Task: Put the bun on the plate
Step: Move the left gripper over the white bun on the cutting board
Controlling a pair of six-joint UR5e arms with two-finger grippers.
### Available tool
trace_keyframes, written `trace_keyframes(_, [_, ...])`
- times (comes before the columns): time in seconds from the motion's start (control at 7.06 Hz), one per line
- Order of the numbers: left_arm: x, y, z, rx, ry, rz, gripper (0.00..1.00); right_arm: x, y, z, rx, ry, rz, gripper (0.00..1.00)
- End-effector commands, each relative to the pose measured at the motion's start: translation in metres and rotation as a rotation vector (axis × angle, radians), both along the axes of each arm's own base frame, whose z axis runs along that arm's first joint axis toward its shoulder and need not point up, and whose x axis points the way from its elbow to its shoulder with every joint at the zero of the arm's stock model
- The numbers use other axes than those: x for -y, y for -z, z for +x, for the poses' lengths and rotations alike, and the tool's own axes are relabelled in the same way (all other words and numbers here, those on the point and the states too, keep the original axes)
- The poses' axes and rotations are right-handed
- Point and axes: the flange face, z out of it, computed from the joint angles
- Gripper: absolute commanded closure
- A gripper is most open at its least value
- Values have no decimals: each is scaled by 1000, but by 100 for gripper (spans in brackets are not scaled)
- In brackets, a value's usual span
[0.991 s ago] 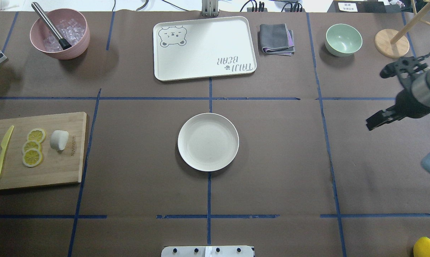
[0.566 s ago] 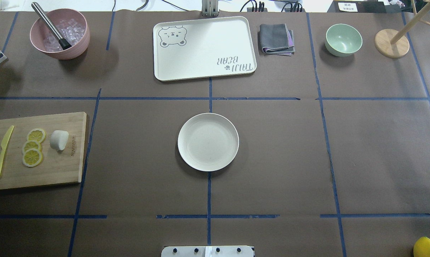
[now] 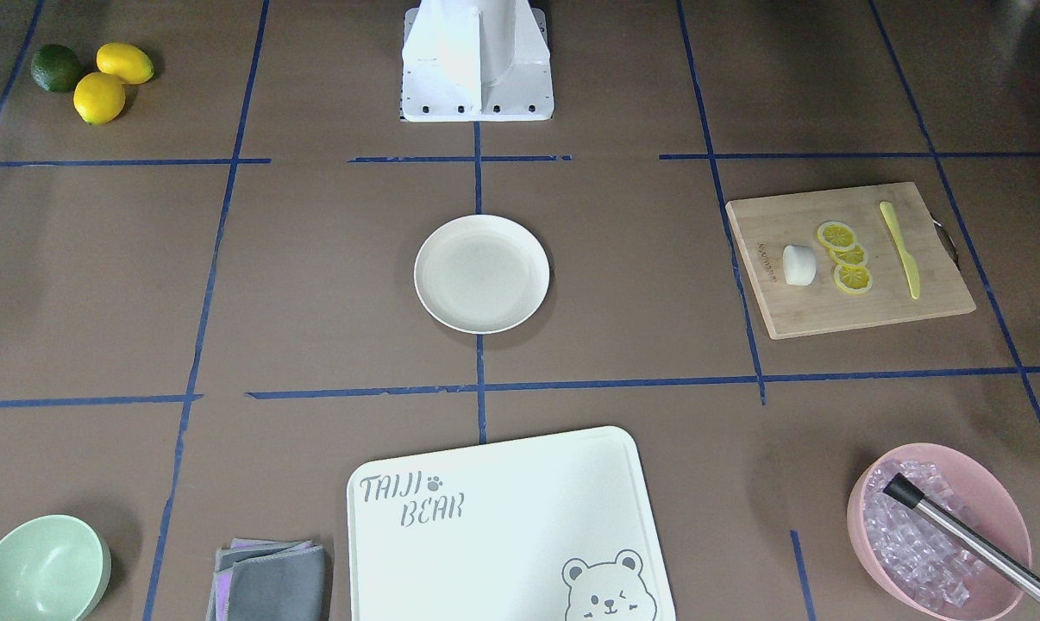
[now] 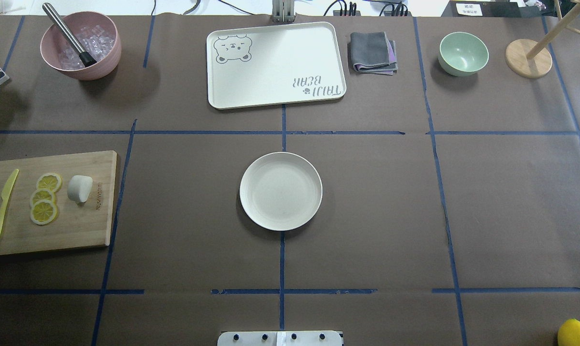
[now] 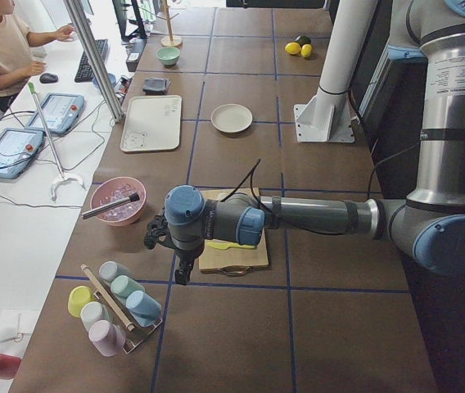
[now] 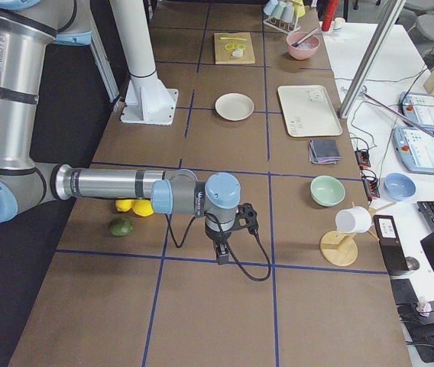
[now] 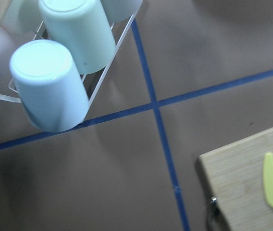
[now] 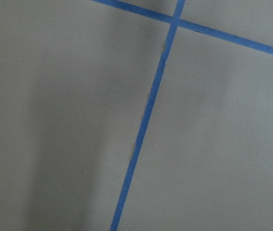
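Leaving the overhead view's right edge, where it hung a second ago, the right gripper (image 6: 221,256) now hovers over the desk (image 6: 202,313), and the left gripper (image 5: 180,277) hangs near the wooden cutting board (image 4: 78,226); whether either is released or clenched I cannot tell. Judging from this, the pick has not begun: the bun (image 4: 80,188), a matte white rounded lump, lies on the board at left of the overhead frame beside the lemon slices (image 4: 44,211), well apart from the smooth, low-rimmed round plate (image 4: 281,191) at centre.
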Motion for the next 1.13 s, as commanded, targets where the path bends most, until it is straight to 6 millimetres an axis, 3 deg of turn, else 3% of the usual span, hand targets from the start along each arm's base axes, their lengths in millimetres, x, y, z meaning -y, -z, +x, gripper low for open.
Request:
trace_keyframes(0.0, [9,40,82,-53,-62,41,0,-5,-1,4,28,-21,-16,0])
trace_keyframes(0.14, [12,75,137,-86,-29,-18,0,-4,0,3,31,-20,-13,0])
trace_keyframes(0.42, [4,106,211,-139,-5,-74,0,-4,1,3,31,-20,-11,0])
trace_keyframes(0.57, [4,120,257,-91,25,-78,0,-4,0,4,31,-20,-12,0])
trace_keyframes(0.71, [-5,123,292,-51,28,-68,0,-4,1,3,32,-19,-10,0])
trace_keyframes(0.85, [-12,124,316,-41,7,-76,0,-4,0,3,31,-19,-12,0])
trace_keyframes(0.99, [-19,124,327,-40,-15,-76,0,-4,1,3,32,-19,-10,0])
